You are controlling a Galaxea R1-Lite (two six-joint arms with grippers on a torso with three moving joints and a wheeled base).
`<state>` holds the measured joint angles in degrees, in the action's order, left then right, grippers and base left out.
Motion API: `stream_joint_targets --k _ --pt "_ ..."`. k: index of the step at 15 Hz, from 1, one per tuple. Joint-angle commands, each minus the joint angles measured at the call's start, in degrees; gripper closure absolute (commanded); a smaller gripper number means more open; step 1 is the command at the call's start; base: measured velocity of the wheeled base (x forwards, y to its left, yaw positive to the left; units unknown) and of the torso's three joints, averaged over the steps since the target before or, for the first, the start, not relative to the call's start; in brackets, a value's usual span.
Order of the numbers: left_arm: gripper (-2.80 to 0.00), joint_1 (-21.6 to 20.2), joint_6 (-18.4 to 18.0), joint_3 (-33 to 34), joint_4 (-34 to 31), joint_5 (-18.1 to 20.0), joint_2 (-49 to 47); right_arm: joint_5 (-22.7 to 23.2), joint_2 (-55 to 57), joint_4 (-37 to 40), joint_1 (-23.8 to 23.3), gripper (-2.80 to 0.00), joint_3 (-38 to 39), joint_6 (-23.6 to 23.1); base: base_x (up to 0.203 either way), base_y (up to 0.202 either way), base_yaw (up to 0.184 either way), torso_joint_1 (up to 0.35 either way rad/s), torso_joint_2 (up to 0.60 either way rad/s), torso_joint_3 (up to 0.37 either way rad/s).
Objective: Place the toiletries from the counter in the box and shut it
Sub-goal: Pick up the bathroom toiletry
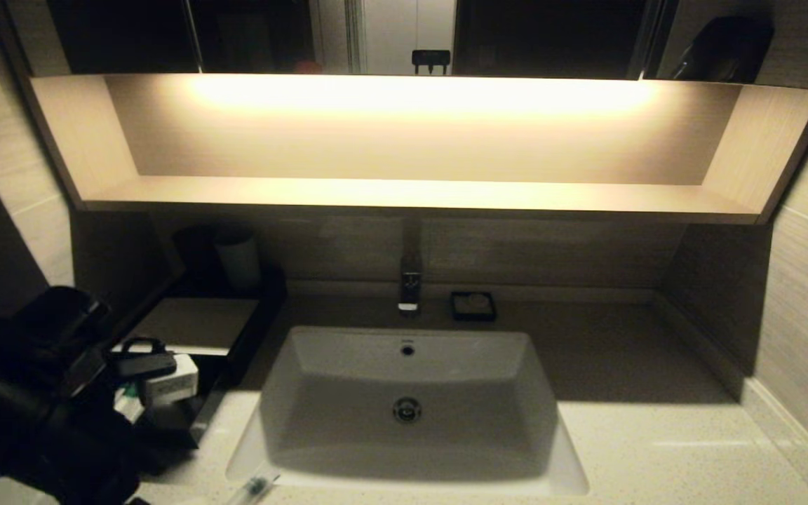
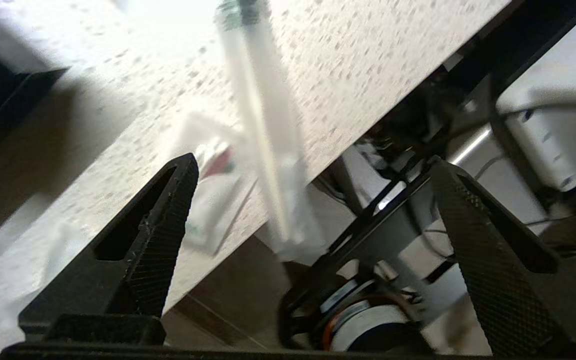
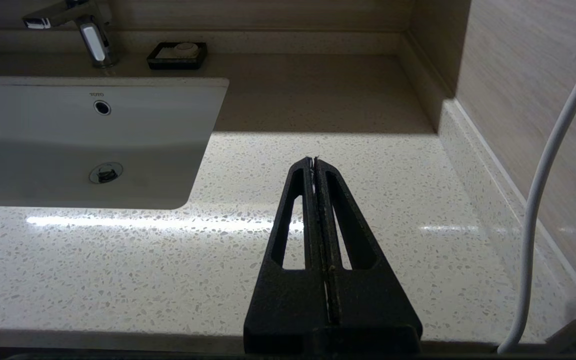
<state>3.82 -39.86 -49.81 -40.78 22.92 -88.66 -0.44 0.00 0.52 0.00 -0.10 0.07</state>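
Speckled pale stone counter [image 2: 368, 65] edge carries the slim clear-wrapped stick [image 2: 263, 140] overhanging — the left gripper [image 2: 313, 210], jaws apart, could knock it off.

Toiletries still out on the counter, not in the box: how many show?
2 that can be told. A clear-wrapped stick lies at the counter's front edge, overhanging it; a sachet sits beside it, near the open left end effector. The arm may hide others.

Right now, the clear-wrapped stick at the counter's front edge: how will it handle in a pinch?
The clear-wrapped stick looks thin and light, and its glossy film is probably slippery. It overhangs the counter edge, so a nudge might tip it off.
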Motion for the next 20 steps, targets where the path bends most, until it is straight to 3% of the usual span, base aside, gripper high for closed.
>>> stream_joint_targets --k 1,8,11,14,20 --pt "-2.8 3.3 2.5 -1.7 -0.2 -0.9 -3.6 0.0 0.0 0.0 0.0 0.0 0.0 0.0 0.0 0.0 0.0 0.0 0.0 0.0" --pt "-2.8 8.5 3.2 -5.5 -0.2 -4.4 -10.7 0.0 0.0 0.0 0.0 0.0 0.0 0.0 0.0 0.0 0.0 0.0 0.0 0.0" --pt "-2.8 10.6 7.5 -7.6 -1.1 -6.6 -12.7 0.0 0.0 0.0 0.0 0.0 0.0 0.0 0.0 0.0 0.0 0.0 0.0 0.0" --pt "-2.8 11.7 7.3 -10.2 -4.7 -11.4 -15.4 0.0 0.0 0.0 0.0 0.0 0.0 0.0 0.0 0.0 0.0 0.0 0.0 0.0" --pt "-2.8 12.0 4.9 -10.7 -6.0 -12.6 -16.8 0.0 0.0 0.0 0.0 0.0 0.0 0.0 0.0 0.0 0.0 0.0 0.0 0.0"
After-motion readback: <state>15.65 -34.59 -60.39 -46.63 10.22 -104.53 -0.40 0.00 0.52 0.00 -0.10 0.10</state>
